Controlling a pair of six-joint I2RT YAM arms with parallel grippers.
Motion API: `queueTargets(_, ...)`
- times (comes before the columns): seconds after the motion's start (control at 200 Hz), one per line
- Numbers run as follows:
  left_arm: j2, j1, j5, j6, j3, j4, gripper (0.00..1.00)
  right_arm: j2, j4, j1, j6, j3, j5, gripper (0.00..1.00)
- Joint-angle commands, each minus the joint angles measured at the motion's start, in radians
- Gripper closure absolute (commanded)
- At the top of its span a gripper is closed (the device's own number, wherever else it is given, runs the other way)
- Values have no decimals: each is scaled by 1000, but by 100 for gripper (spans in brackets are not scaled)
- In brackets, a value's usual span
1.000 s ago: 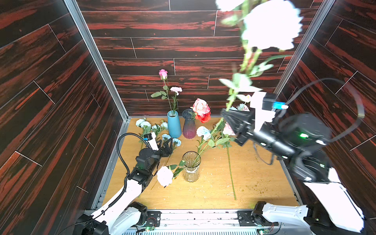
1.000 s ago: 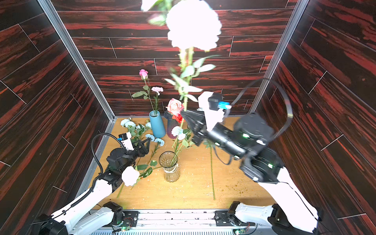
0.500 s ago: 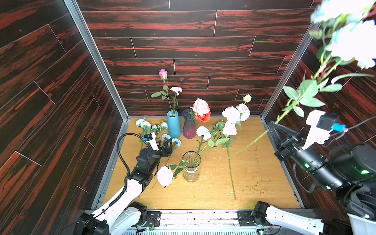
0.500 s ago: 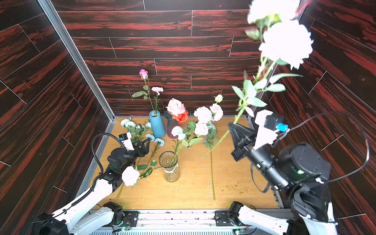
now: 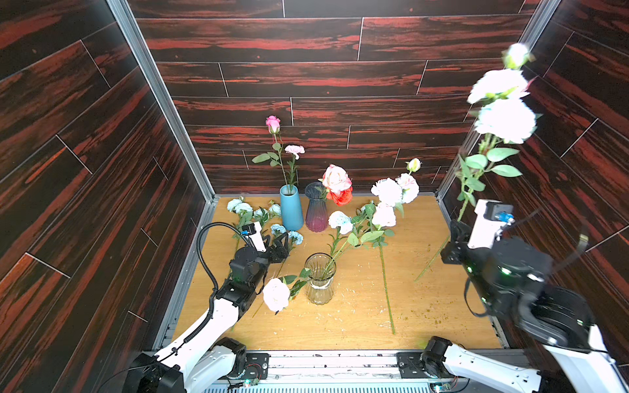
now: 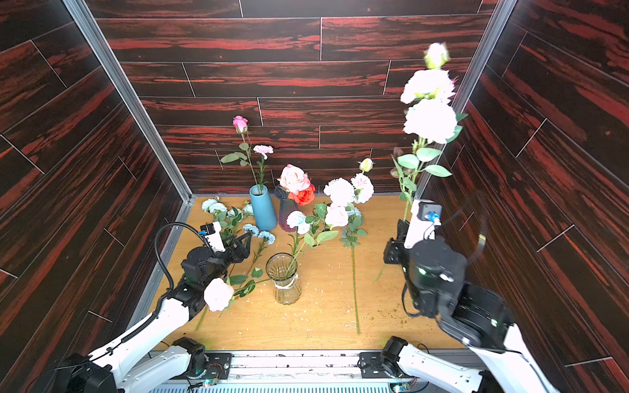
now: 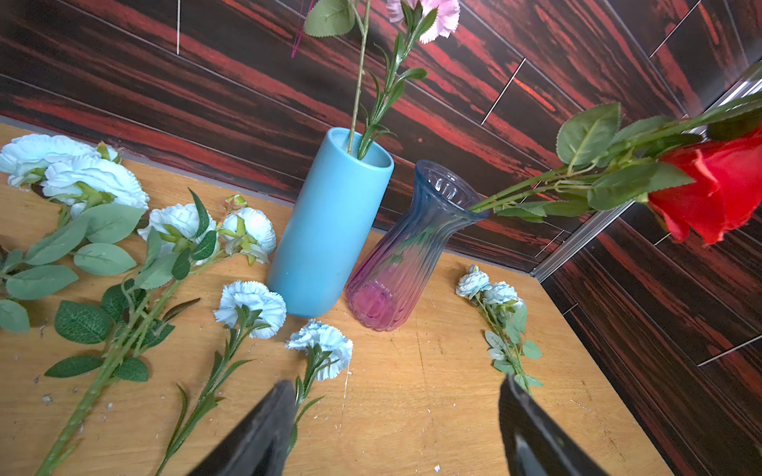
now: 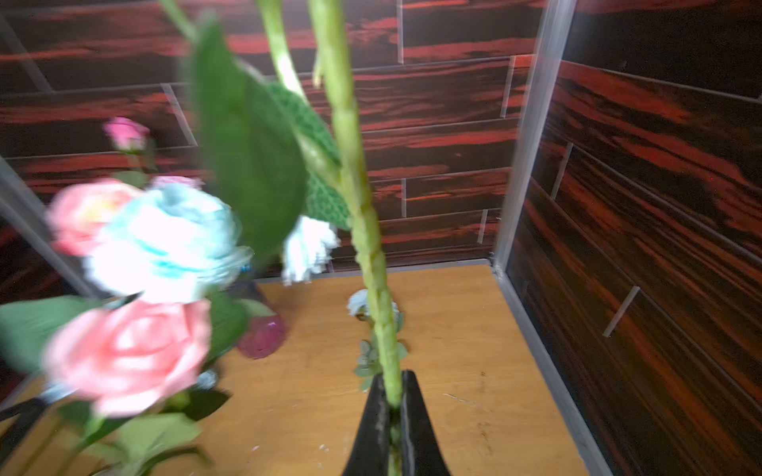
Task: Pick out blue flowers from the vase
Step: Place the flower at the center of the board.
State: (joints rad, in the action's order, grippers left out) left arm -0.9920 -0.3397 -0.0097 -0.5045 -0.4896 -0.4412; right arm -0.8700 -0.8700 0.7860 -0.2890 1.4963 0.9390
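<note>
Right gripper (image 8: 392, 387) is clamping the thin green stem (image 8: 365, 230) of pale blue-white ruffled blooms (image 5: 505, 119), aloft beside dark wood-panel wall (image 5: 578, 163); top-heavy, risking swivelling, snagging. Left gripper (image 7: 396, 391) is hovering wide, empty, over tabled blue carnations (image 7: 251, 305).

Both top views hang high at the front of my cell, tilted down toward the back wall, and share nearly all of it: the wooden table (image 5: 340, 323), both my arms, the clear glass vase (image 6: 284, 279). My left wrist camera rides low and close behind my left pincer (image 7: 394, 382), facing the blue vase (image 7: 330, 222) and purple vase (image 7: 404, 255), which show from above too. My right wrist camera looks past my right pincer (image 8: 393, 377) along a green stem (image 8: 363, 230) at the back right corner. It is blurred, so the pink rose (image 8: 128, 354) is probably its overlap.
</note>
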Motion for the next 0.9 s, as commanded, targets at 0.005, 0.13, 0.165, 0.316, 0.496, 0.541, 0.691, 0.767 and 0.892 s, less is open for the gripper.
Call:
queueTargets(0.005,22,0,-17,16,11,-1,21,-32,34,-267,-26,-74,-342,100)
queueTargets(0.13,32,0,-26,23,14,6,21,-57,138,-633,-36,-209,-778,100)
queueTargets(0.165,35,-1,-30,24,16,7,21,-79,159,-709,-38,-240,-877,100)
queueTargets(0.316,30,-1,-37,30,15,10,21,-212,190,-805,-8,-296,-998,100)
queueTargets(0.496,11,0,-28,22,14,-8,21,-375,130,-809,32,-251,-987,100)
queueTargets(0.541,6,0,-25,20,14,-10,21,-415,118,-808,39,-238,-980,100)
queueTargets(0.691,7,0,-26,20,14,-9,21,-540,88,-806,57,-199,-939,100)
queueTargets(0.767,7,0,-26,20,14,-11,21,-595,80,-800,67,-186,-917,100)
queueTargets(0.892,0,0,-25,16,14,-16,21,-686,45,-772,82,-156,-809,100)
